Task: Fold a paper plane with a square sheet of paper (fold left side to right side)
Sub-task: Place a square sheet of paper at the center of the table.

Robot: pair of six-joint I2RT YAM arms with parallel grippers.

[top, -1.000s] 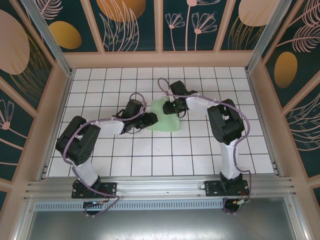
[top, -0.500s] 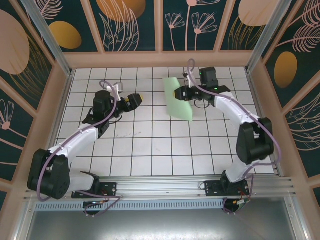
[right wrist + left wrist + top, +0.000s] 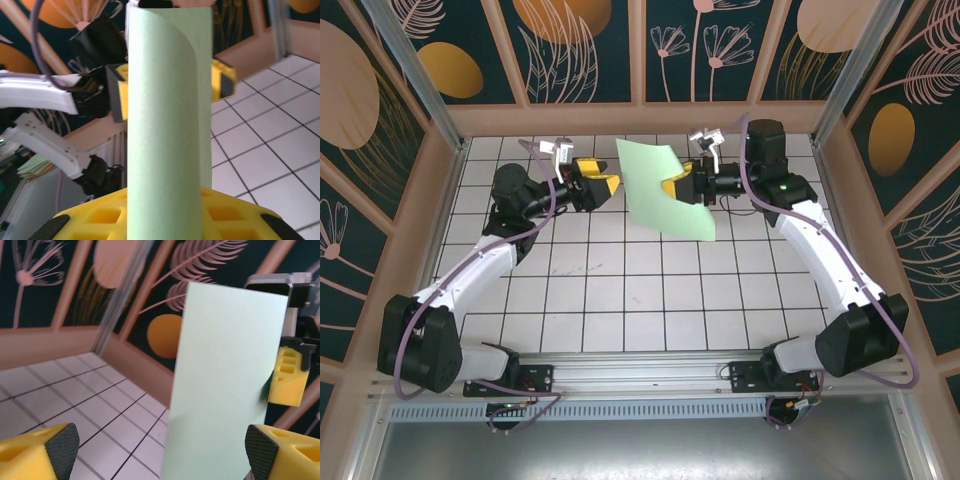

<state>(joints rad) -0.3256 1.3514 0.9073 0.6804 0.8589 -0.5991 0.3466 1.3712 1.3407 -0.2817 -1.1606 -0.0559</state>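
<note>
The square sheet of paper [image 3: 660, 190] is pale green and hangs in the air above the back of the floor, standing on edge and curved. My right gripper [image 3: 680, 187] is shut on its right edge; in the right wrist view the sheet [image 3: 165, 125] rises out of my right gripper [image 3: 165, 222]. My left gripper [image 3: 603, 186] is open just left of the sheet's free edge. In the left wrist view the sheet [image 3: 225, 385] stands ahead of my left gripper [image 3: 162, 452], between the lines of its yellow fingers [image 3: 50, 452], untouched. No paper plane is in view.
The white grid floor [image 3: 620, 300] lies below both arms. Wooden walls [image 3: 640, 118] close the back and sides, close behind both grippers. A metal rail [image 3: 640, 375] carries the arm bases at the near edge.
The right gripper lifted the sheet off the floor and carried it up and back. The left gripper opened wide and swung up to the back left, facing the sheet.
</note>
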